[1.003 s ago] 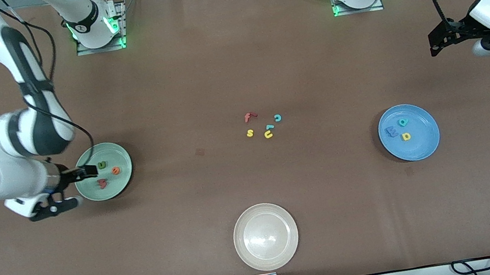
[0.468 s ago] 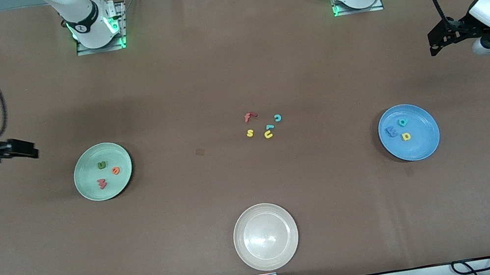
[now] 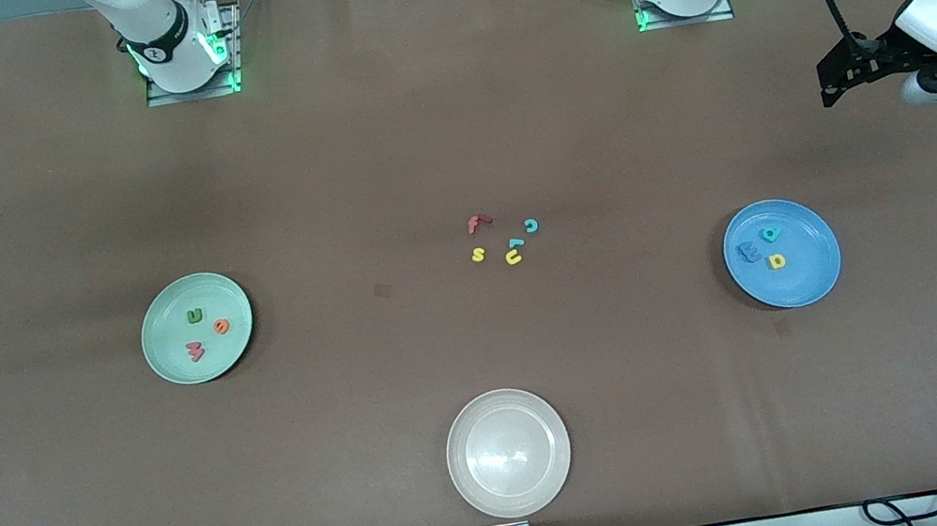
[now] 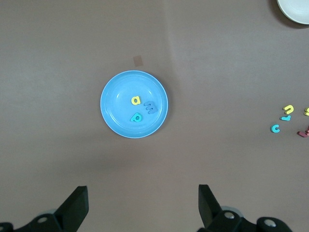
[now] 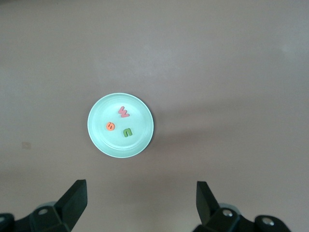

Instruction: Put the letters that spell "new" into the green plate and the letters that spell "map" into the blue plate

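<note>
Fingers [image 5: 77,195] of the right gripper [image 5: 140,198] stood spread wide and held nothing; they hung high over the table [image 3: 444,115] at the right arm's end edge, touching no object. Fingers [image 4: 79,200] of the left gripper [image 4: 142,200] were likewise spread wide and empty, hanging above the table near the left arm's end edge.

Green plate [image 3: 197,328]: on the table toward the right arm's end. Contents, all lying apart from one another inside the rim:
- dark green "n" [image 3: 195,315]
- orange "e" [image 3: 222,325]
- salmon-red "w" [image 3: 196,350], nearest the front camera of the three

Blue plate [image 3: 782,253]: on the table toward the left arm's end. Contents, close together:
- teal "p" [image 3: 770,233]
- blue "m" [image 3: 749,252]
- yellow "a" [image 3: 777,261]

Loose letters at the middle of the table, between the two plates and well apart from both:
- red "f" [image 3: 477,223]
- teal "c" [image 3: 531,226]
- yellow "s" [image 3: 477,254]
- yellow "u" [image 3: 513,257], just beside a further small teal letter [image 3: 515,244] whose shape could not be told

Cream-white plate [image 3: 509,452]: near the table's front edge, at its middle, with nothing in it.
</note>
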Available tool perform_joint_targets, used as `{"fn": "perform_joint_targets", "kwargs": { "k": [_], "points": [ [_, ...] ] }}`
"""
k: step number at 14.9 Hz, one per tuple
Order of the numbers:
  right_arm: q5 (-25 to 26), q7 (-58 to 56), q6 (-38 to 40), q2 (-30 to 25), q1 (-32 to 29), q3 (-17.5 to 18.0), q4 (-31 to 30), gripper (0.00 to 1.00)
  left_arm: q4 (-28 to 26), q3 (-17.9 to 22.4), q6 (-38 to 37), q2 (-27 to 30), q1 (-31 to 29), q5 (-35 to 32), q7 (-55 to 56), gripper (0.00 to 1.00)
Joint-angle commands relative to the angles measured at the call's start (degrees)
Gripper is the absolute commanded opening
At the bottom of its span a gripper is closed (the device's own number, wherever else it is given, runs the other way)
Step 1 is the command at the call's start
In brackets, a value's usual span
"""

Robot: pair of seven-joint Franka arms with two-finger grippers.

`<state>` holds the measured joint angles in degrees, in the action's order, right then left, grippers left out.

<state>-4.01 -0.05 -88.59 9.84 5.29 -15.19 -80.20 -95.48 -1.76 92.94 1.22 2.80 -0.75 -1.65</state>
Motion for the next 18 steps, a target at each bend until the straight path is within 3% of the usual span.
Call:
{"fn": "perform_joint_targets", "kwargs": {
  "k": [1, 3, 6, 12, 18],
  "points": [
    [0.58, 0.93, -0.17, 0.88, -10.28, 11.11, 1.36, 1.00, 0.73, 0.18, -1.27, 0.36, 0.10, 1.37, -1.25, 1.00],
    [0.76, -0.03, -2.89, 1.23, -11.97, 12.55, 0.49, 1.00, 0.73, 0.18, -1.27, 0.45, 0.10, 1.37, -1.25, 1.00],
    [3.30, -1.17, -0.63, -0.78, -11.36, 12.73, -0.74, 1.00, 0.73, 0.18, -1.54, 0.36, 0.10, 1.37, -1.34, 1.00],
    [3.66, -1.79, -7.90, -7.72, -11.27, 12.90, -13.30, 1.00, 0.73, 0.18, -1.54, 0.36, 0.10, 1.37, -1.25, 1.00],
    [5.68, -1.71, -6.68, -8.26, -8.46, 12.90, -13.84, 1.00, 0.73, 0.18, -1.98, 0.36, -0.16, 1.37, -1.34, 1.00]
  ]
}}
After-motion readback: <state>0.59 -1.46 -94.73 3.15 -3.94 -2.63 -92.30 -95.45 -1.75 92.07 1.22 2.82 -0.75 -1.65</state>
